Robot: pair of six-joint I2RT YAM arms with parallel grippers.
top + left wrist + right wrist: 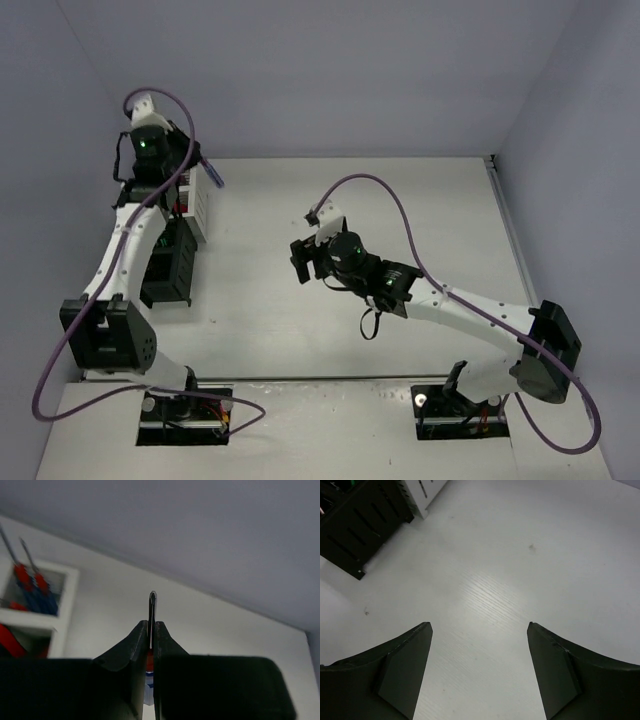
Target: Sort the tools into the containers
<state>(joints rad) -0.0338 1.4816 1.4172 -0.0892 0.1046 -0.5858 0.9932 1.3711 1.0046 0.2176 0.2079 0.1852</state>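
Left hand (196,159) over white bin (203,212), blue-handled screwdriver (213,177) protruding; black bin (170,268) adjacent; right hand (300,262) over table (430,230) centre.

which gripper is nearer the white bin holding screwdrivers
Left. The left gripper hangs close beside the white bin, gripping a screwdriver; the right gripper sits open over the table, well off to the bin's right.

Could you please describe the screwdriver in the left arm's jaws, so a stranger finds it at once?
Look at the table's left side, where the white bin stands. Near it, the left gripper has its jaws shut on one screwdriver. Unlike the blue-and-red screwdrivers standing in that bin, this one is in the air, clamped by its thin metal shaft.
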